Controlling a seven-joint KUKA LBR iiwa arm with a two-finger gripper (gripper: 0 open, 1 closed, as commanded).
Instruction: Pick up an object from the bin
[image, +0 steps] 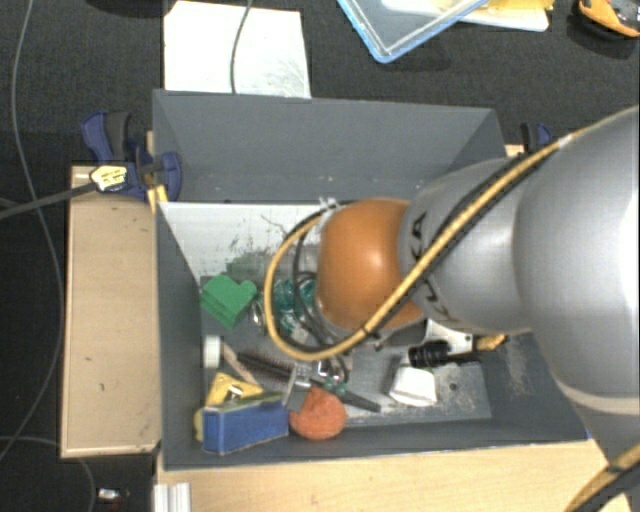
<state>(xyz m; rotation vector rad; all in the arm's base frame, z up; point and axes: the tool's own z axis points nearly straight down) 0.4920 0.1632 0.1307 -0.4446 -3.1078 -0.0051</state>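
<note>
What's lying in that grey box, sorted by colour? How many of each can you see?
Green: 1, green block
Blue: 1, blue block
Orange: 1, orange ball
White: 2, white wedge and small white cylinder
Yellow: 1, yellow piece
Total: 6 plainly countable; dark bits and whatever the arm covers can't be tallied.

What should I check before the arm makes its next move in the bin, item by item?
1. Position: ok, the arm reaches into the bin, its orange wrist cover over the middle.
2. Object held: cannot tell, the cover hides what lies beneath it.
3. Candidates nearby: ok, an orange-red ball and a white piece lie by the front wall.
4. Side clearance: ok, the green block sits apart from the cover, toward the view's left.
</note>
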